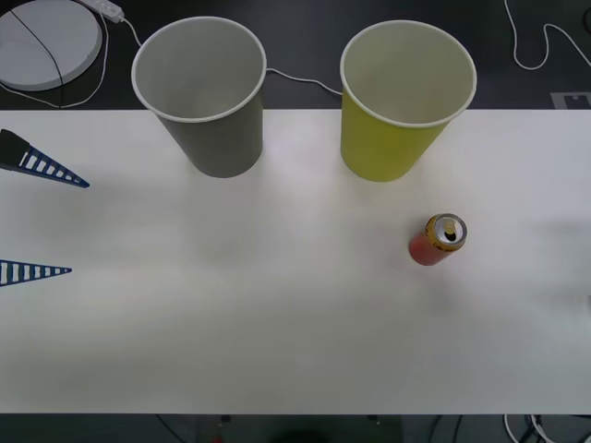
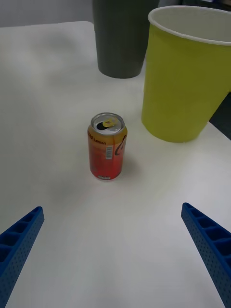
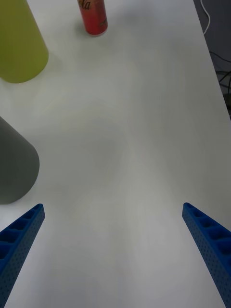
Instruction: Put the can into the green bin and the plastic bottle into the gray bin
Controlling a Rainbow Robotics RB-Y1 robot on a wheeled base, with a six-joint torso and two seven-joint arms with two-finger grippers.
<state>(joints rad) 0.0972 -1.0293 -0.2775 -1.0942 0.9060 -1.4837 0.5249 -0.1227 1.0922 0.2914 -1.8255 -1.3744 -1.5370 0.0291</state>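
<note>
The red-orange can (image 1: pixel 439 242) stands upright on the white table, in front of and slightly right of the green bin (image 1: pixel 402 101). The gray bin (image 1: pixel 203 92) stands to the left of the green one, and both are upright. My right gripper (image 2: pixel 111 208) is open, well above the table, with the can (image 2: pixel 107 147) a short way ahead of it and the green bin (image 2: pixel 185 77) beyond. My left gripper (image 1: pixel 79 227) is open at the table's left side, with the gray bin (image 3: pixel 14 168) close beside it and the can (image 3: pixel 94 17) far off. The plastic bottle is out of view.
The white table (image 1: pixel 277 351) has bare surface between the two arms and in front of the bins. Behind its far edge lie a round white disc (image 1: pixel 46 41) and white cables (image 1: pixel 536 51) on a dark floor.
</note>
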